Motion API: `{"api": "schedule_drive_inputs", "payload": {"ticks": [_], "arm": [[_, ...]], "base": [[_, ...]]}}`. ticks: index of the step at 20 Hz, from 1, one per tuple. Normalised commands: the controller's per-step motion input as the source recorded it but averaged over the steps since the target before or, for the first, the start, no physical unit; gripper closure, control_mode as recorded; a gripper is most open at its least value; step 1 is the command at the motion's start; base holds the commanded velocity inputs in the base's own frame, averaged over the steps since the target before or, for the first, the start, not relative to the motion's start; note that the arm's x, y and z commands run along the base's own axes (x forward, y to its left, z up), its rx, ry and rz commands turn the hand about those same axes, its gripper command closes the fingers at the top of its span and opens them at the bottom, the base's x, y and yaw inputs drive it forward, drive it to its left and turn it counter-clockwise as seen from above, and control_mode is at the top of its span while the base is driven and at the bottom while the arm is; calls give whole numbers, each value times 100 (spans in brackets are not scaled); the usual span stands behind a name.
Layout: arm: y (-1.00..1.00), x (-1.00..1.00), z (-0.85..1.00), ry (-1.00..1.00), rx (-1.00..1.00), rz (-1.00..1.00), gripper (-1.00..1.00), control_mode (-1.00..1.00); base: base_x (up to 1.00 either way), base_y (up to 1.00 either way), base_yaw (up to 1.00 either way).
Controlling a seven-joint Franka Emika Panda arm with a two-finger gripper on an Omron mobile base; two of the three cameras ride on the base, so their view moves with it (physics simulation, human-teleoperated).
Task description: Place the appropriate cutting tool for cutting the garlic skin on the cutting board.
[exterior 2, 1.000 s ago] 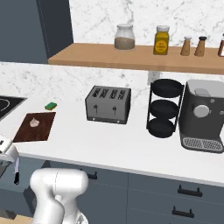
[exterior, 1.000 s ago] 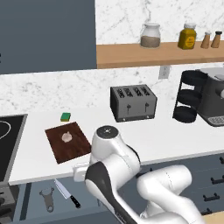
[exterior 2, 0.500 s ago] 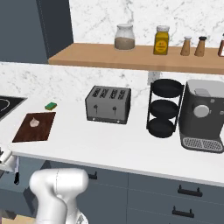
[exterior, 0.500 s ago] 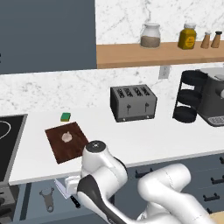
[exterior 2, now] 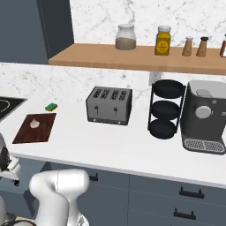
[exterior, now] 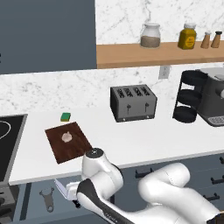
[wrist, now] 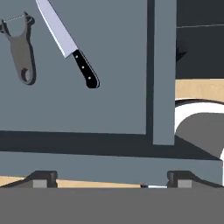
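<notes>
We look along the end effector (wrist: pixel 109 183) and see the knife (wrist: pixel 69 45) above and to the left of it, well apart, lying flat on a grey drawer floor (wrist: pixel 113 96). The two fingertips stand wide apart with nothing between them. The peeler (wrist: pixel 19 48) lies just beside the knife, to its left, not touching it.

The knife is small and stiff, and we judge it light. The silver blade is thin, smooth and probably slippery, so we should not close on it. The black handle (wrist: pixel 86 70) is thicker and looks less smooth, and it points toward our end effector, so we want to take hold there, near its middle, with the fingertips across its width. Because it lies flat, the fingertips must come very low to catch it.

The cutting board (exterior: pixel 68 141) with the garlic (exterior: pixel 66 137) rests on the worktop (exterior: pixel 140 140), lower than the end effector.
</notes>
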Motion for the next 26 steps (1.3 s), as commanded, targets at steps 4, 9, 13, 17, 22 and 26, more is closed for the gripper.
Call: {"api": "schedule_drive_inputs", "payload": {"ticks": [4, 9, 13, 17, 22, 26], "arm": [[33, 24, -42, 0, -8, 0, -100, -100], [29, 10, -26, 5, -6, 0, -100, -100], [6, -24, -10, 4, -3, 0, -100, -100], [1, -56, -9, 5, -4, 0, -100, -100], [0, -39, -29, 4, -3, 0, -100, -100], [2, -27, -34, 1, -2, 0, -100, -100]], "base": [[0, 0, 0], [0, 0, 0], [0, 0, 0], [0, 0, 0], [0, 0, 0], [0, 0, 0]]}}
